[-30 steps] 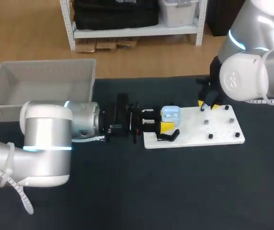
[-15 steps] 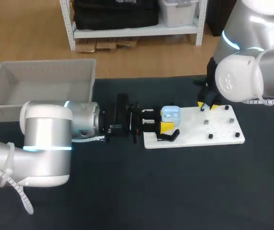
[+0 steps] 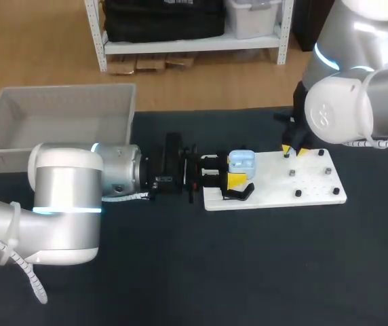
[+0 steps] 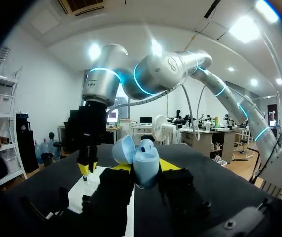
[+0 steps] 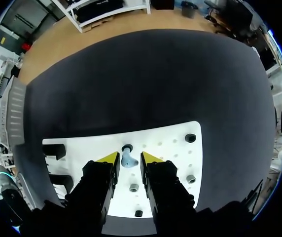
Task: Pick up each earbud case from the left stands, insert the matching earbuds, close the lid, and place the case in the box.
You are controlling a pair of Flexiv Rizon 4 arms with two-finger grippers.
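Robotics lab — silver left arm [image 3: 65,204], right arm [image 3: 343,109], black table [image 3: 248,272], white peg board [image 3: 316,193]

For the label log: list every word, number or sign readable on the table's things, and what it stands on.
No text here can be read.
The earbud case, white board and box: no print shows.
The pale strip on the left arm's wrist: possibly a label, too small to read.
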